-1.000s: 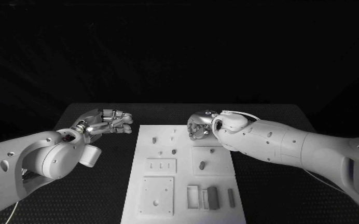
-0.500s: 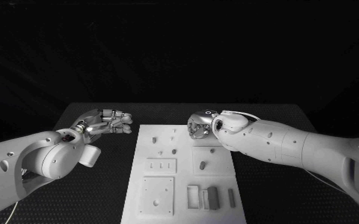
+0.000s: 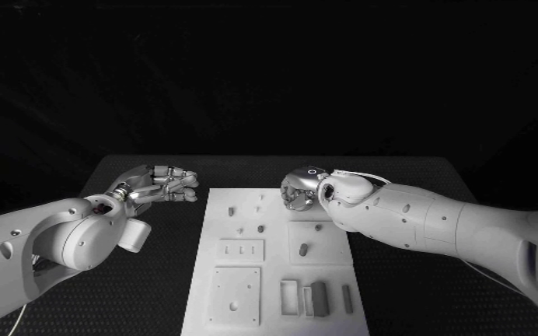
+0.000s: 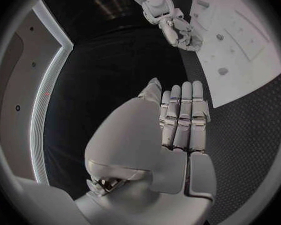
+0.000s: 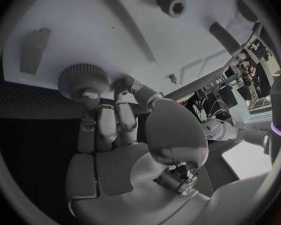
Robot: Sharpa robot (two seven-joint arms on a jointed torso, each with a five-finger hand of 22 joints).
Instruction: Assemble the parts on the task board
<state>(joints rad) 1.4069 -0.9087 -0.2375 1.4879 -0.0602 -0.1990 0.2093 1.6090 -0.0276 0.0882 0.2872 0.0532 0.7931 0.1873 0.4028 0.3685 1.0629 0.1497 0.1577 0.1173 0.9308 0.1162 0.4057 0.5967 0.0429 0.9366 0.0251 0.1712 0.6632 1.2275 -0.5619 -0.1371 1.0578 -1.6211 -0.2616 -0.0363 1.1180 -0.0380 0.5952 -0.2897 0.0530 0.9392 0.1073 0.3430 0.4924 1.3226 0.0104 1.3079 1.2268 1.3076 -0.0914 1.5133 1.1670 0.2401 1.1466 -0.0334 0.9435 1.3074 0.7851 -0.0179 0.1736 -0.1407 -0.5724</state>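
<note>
The white task board (image 3: 274,262) lay flat on the black counter (image 3: 146,289), long side running away from the robot. Small grey parts stood or lay across it: a short peg (image 3: 232,211), an oval piece (image 3: 302,249), and upright blocks (image 3: 319,297) at the near end. A round knurled knob (image 5: 83,80) sat at the far right corner, touched by fingers (image 5: 106,122).

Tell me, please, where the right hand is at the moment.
In the head view, the right hand is over the far right corner of the task board, fingers at a round knurled part.
</note>
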